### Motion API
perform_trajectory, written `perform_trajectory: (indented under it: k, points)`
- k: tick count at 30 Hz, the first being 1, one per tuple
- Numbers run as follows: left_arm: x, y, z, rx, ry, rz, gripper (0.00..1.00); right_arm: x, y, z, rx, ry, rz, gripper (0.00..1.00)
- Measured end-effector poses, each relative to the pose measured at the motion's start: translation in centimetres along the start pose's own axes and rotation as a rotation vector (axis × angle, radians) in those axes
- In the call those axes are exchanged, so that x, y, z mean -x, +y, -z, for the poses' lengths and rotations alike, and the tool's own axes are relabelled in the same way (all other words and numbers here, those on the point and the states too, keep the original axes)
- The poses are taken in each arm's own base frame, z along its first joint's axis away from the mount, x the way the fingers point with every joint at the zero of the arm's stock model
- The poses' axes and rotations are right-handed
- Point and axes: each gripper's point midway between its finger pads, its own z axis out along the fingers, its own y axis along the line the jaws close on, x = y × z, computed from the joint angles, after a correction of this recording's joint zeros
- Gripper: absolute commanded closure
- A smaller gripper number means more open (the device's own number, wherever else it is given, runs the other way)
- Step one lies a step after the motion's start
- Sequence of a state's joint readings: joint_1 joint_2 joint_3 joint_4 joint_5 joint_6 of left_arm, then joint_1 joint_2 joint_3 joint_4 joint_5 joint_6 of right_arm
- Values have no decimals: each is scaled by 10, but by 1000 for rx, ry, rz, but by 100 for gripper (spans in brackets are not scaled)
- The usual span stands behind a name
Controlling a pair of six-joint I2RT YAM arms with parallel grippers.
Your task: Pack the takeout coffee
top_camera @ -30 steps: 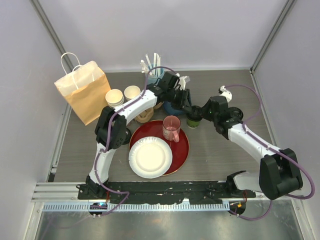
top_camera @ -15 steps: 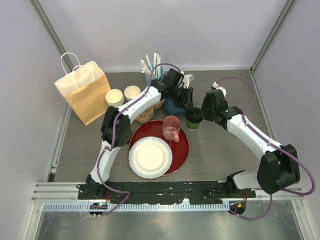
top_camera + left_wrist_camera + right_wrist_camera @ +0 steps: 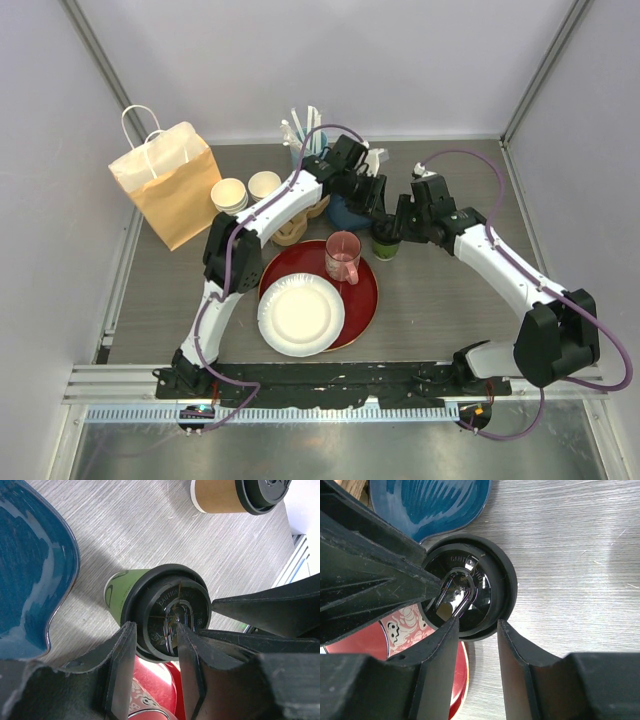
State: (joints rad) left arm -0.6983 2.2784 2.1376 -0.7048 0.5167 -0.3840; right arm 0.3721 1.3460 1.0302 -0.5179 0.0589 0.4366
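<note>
The left pincer (image 3: pixel 155 630) hangs directly over the black lid (image 3: pixel 155 597) of the green cup (image 3: pixel 117 592), jaws part open and gripping nothing, the lid plainly wider than the gap between them; the right pincer (image 3: pixel 477 625) hangs over the same lid from the opposite side, jaws likewise apart and empty; each pincer's black fingers fill one flank of the other's view, the two sets almost meeting above the lid, so each stands in the other's way; the green cup stands on the grey table (image 3: pixel 150 535) right beneath both sets of fingertips; to the left pincer's left, and ahead-left of the right pincer, a blue bowl (image 3: pixel 30 570) sits just beside the cup, whether touching I cannot tell; on the near side of both pincers the rim of the red tray (image 3: pixel 365 295) comes close under the fingers, and a pink mug (image 3: pixel 343 258) stands on that tray near the cup; a white paper plate (image 3: pixel 300 315) lies on the tray farther back towards the arm bases; ahead of the left pincer, past the green cup and across a stretch of bare table, the brown cup (image 3: pixel 220 497) with its own black lid sits near the table's edge; to the right pincer's right and ahead, bare wood-grain table runs on; farthest, beyond the left arm, cream-rimmed cups (image 3: pixel 229 195) and a paper bag (image 3: pixel 165 185) stand towards the left wall, and a holder of white utensils (image 3: pixel 305 135) by the back wall.
</note>
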Motion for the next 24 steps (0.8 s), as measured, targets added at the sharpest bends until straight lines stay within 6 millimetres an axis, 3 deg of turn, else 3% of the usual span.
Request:
perform_trajectory:
  k: [13, 19, 24]
  points:
    - [9, -12, 8, -30, -3, -41, 51, 2, 19, 10, 132, 18, 159, 58]
    - [16, -12, 16, -36, -15, -38, 51, 4, 43, 23, 338, 6, 475, 58]
    - [14, 6, 19, -11, -9, 2, 51, 14, 55, 32, 457, -57, 778, 55]
